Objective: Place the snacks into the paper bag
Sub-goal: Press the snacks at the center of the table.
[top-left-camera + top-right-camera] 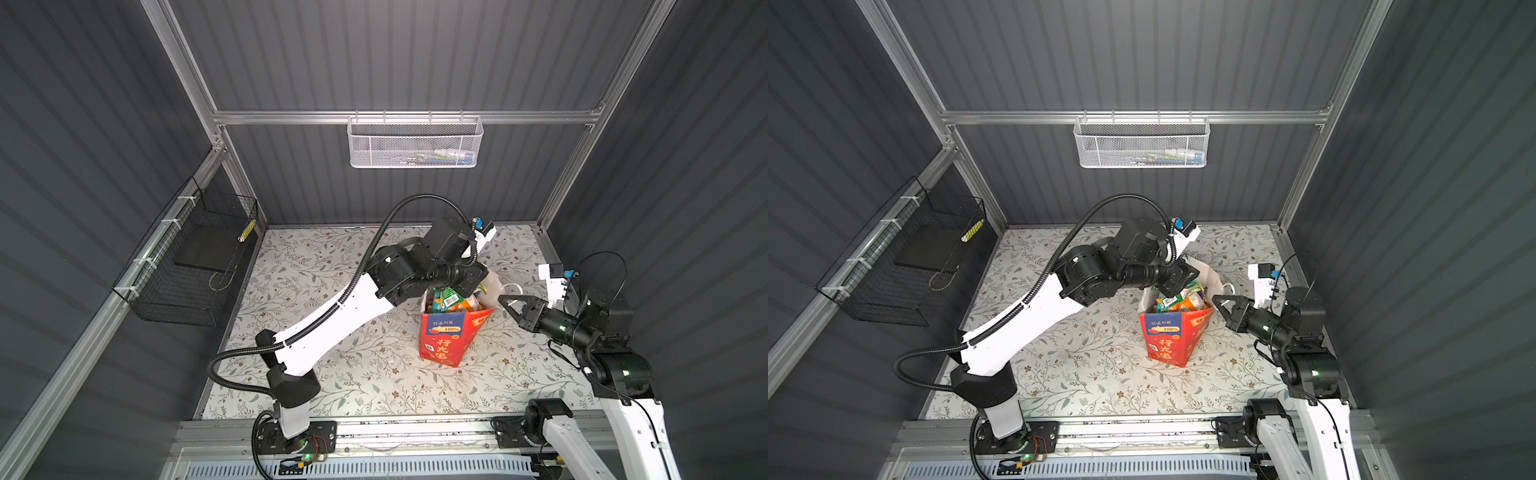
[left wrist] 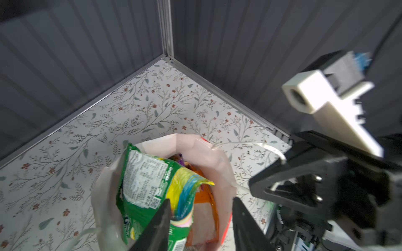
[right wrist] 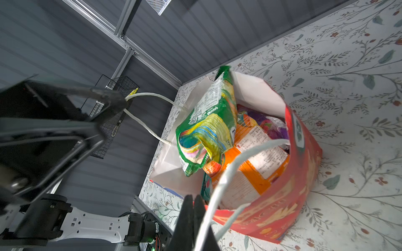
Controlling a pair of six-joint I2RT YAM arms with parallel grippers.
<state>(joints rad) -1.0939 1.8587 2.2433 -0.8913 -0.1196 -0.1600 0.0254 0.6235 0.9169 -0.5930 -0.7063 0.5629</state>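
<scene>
Now, colourful snacks [image 3: 217, 130] inside the upright paper bag [image 3: 300, 184].

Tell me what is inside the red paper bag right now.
Inside the paper bag, a crumpled green packet sits on top, poking above the rim, over an orange packet and a purple packet. Whatever lies beneath them, and the bag's bottom, is covered.

The red paper bag [image 1: 442, 340] stands on the floral tabletop [image 1: 395, 384]
</scene>
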